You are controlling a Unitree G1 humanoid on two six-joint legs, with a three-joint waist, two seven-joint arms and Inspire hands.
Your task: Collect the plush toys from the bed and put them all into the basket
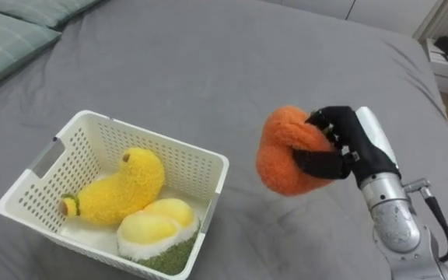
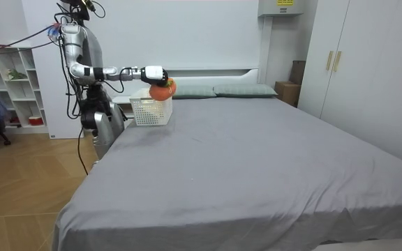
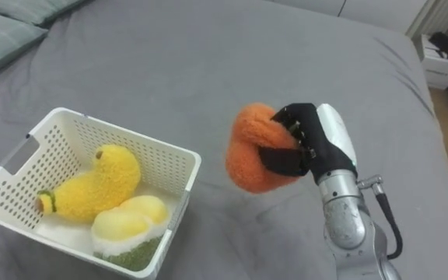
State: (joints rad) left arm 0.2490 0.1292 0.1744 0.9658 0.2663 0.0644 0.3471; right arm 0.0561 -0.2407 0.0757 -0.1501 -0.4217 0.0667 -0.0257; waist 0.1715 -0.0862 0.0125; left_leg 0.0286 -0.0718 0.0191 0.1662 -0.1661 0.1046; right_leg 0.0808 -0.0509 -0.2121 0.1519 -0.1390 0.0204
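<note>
Orange plush, soft and fuzzy: that is the orange toy [image 1: 280, 159] you have in the right robot hand [image 1: 347, 148]. The dark fingers curl round its 3 o'clock side and sink into the pile. The toy hangs in the air above the grey bed [image 1: 208, 62], off to 3 o'clock of the white basket [image 1: 212, 165] and apart from its rim.

Judge it as light and squashy. It dents where the fingers press, so it will not crack or bruise, and the fur should give plenty of friction. The risk is the opposite one: a soft body can bulge and roll out of a shallow pinch. Keep the hold across the thick middle of the lobe, not on an edge of fluff.

The basket already holds a yellow toy [image 1: 123, 187] on its 9 o'clock side and a pale yellow-and-green toy [image 1: 158, 227] toward 5 o'clock. Little open floor shows between them, so expect the orange one to land on top of its neighbours — they are soft too, and a drop from low over the rim should do no harm.

In the room view the robot stands at the bedside near the headboard, with the arm reaching out over the basket.
</note>
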